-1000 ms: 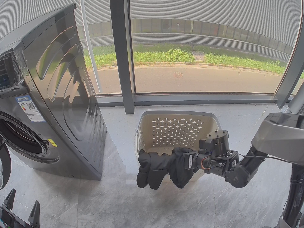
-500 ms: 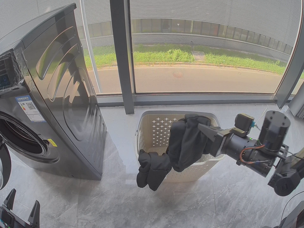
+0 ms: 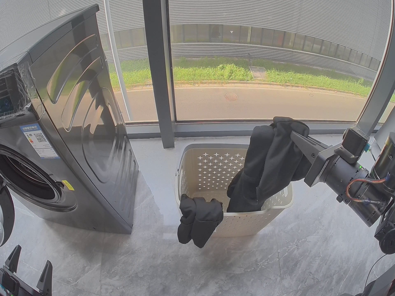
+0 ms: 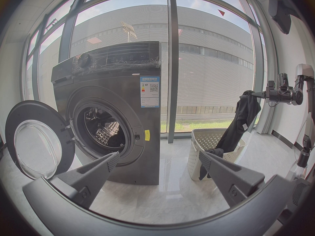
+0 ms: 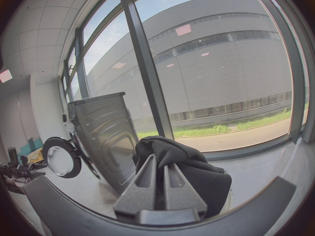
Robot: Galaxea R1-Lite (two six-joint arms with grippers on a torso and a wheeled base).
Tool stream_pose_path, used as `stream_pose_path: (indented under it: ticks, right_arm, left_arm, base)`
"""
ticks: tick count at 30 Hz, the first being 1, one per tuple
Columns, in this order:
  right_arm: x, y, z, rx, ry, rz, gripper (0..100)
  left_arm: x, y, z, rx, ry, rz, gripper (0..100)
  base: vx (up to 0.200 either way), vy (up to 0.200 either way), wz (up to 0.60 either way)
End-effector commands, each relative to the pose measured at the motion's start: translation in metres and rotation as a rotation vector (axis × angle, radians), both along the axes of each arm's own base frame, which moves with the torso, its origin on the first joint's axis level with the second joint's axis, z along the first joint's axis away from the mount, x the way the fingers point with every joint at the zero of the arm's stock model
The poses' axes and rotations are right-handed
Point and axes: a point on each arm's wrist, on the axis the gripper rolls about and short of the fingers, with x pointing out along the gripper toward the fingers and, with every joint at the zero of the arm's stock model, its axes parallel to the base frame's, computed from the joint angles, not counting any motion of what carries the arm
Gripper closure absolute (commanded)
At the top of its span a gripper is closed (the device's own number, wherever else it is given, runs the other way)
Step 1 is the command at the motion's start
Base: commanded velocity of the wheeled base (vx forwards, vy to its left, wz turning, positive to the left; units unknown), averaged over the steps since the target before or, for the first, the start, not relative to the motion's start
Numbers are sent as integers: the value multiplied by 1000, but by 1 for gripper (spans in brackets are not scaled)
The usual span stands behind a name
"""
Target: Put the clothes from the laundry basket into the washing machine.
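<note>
right gripper (image 3: 294,136) clamps dark garment (image 3: 267,165) | above laundry basket (image 3: 243,225)

The left tool (image 4: 158,155) gapes before the open washing machine (image 4: 144,141); a dark garment (image 4: 241,118) hangs, apparently trailing into the laundry basket (image 4: 194,159).

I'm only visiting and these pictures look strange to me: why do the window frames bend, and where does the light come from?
Left wrist view: a wide lens bows the window frame and darkens the corners; daylight comes through the glass behind the washing machine. Right wrist view: same bowing, with the garment dark against the bright glass. Head view: even daylight, soft shadows beside the basket.
</note>
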Motion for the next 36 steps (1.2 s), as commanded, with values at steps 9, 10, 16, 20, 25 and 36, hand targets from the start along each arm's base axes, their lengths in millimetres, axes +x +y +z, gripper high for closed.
stream_pose_path:
  ticks: [9, 10, 16, 20, 25, 36]
  right_arm:
    - [-1, -7, 0, -12, 17, -59, 100]
    - [-1, -7, -1, -12, 18, -63, 100]
    - [1, -10, -2, -12, 29, -127, 100]
    - [1, -9, -2, -9, 31, -152, 100]
    - [2, -9, -3, -18, 42, -155, 100]
    - [1, -9, 1, 0, 22, -140, 100]
  left_arm:
    - [0, 0, -5, -2, 0, 0, 0]
    - [0, 0, -5, -2, 0, 1, 0]
    - [0, 0, -4, -5, -2, 6, 0]
    - [0, 0, -4, -8, -2, 6, 0]
    - [0, 0, -4, -10, -2, 4, 0]
    - [0, 0, -4, -11, -2, 4, 0]
  base:
    - [-200, 0, 0]
    - [0, 0, 0]
    - [0, 0, 0]
    - [0, 100, 0]
    - [0, 200, 0]
    - [0, 200, 0]
